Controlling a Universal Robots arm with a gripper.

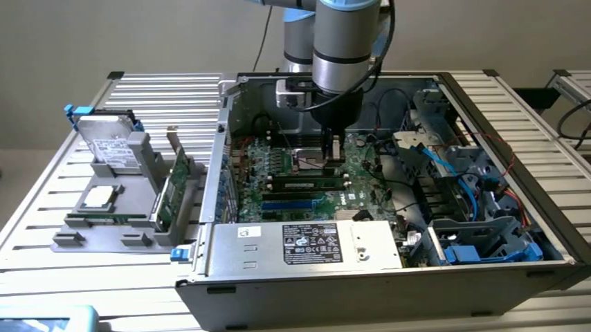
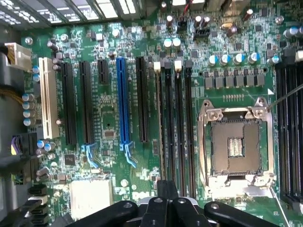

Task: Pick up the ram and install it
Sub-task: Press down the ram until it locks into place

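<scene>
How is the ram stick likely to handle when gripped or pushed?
The ram looks like a thin flat board on edge in a motherboard slot, so probably stiff and light. Its narrow edge suggests it would tip if stood free. Bare chips along its face hint it is fragile under sideways force.

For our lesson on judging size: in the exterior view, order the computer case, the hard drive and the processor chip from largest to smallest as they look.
1. Computer case
2. Hard drive
3. Processor chip
</scene>
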